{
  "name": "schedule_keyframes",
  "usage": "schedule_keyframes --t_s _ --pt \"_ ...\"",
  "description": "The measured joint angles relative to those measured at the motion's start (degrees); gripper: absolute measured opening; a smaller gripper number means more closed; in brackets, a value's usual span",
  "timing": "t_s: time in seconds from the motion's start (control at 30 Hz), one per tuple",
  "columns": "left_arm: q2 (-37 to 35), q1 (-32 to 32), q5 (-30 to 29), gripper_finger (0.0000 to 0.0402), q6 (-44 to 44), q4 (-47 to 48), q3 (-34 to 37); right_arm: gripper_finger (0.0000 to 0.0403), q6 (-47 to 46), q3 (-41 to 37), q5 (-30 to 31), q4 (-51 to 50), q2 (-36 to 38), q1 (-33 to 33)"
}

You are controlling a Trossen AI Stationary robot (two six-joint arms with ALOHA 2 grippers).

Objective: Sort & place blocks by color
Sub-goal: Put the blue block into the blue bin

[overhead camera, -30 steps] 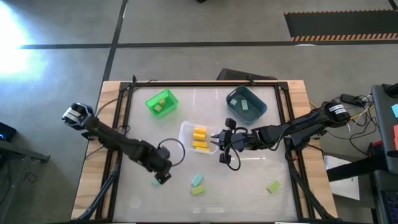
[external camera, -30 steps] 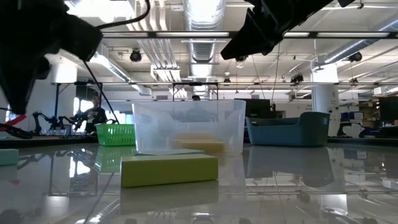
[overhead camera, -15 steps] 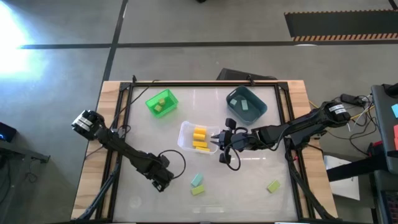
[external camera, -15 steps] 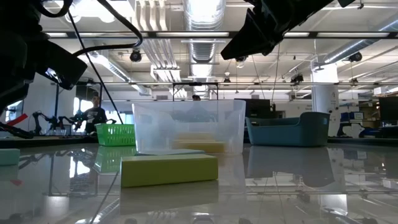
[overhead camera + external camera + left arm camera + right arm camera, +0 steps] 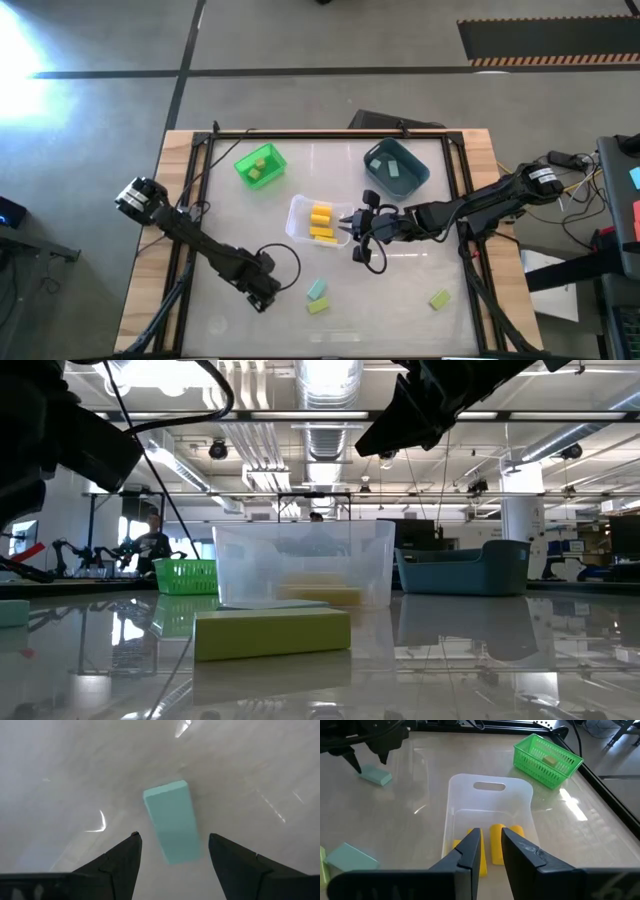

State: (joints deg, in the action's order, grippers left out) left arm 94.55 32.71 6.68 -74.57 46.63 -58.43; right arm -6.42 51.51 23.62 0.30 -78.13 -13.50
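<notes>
Taking the clear plastic bin (image 5: 312,219) at the table's centre as the landmark, the left gripper (image 5: 171,851) hangs low over the glossy white tabletop (image 5: 400,290), well to the bin's left on its near side. Its fingers are spread wide, and a small pale teal rectangular block (image 5: 173,820) lies flat between them, untouched. The block sits slightly askew to the fingers, so I would turn the wrist until they face its long sides, centre it in the gap, lower nearly to the table and only then close; pinched off-centre, so light a piece may well skid.

Nearer the bin's front lie another pale teal block (image 5: 317,290) and a light green block (image 5: 318,306) touching it. Inside the bin rest yellow blocks (image 5: 320,221). Just beside the bin's right wall waits the right gripper (image 5: 349,222), its fingers close together with a narrow gap, holding nothing.
</notes>
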Motion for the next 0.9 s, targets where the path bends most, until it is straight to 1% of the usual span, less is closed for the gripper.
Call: schedule_keyframes --t_s 0.23,0.47,0.53,0.6,0.77,0.9 --pt "2.02 0.7 -0.37 0.0215 -1.4 -1.33 0.22 0.0066 -0.04 0.0 0.0 -0.02 0.0 0.0" --pt "4.5 0.9 -1.17 0.0212 -0.32 -1.09 0.35 0.0066 -0.04 0.0 0.0 -0.28 0.0 0.0" --pt "4.64 0.9 -1.23 0.0201 0.09 -1.11 0.31 0.0066 -0.17 0.0 0.0 -0.33 0.0 0.0" --pt "4.6 0.9 -1.53 0.0181 0.15 -1.03 0.37 0.0066 -0.18 0.0 0.0 -0.33 0.0 0.0" --pt "4.29 0.9 -2.26 0.0113 1.44 -1.31 0.44 0.0066 -0.2 -0.2 0.0 -0.42 0.0 -0.4" --pt "3.95 0.7 -2.6 0.0112 4.66 -0.52 0.46 0.0066 0.14 -0.2 0.07 -0.4 -0.01 -1.3"
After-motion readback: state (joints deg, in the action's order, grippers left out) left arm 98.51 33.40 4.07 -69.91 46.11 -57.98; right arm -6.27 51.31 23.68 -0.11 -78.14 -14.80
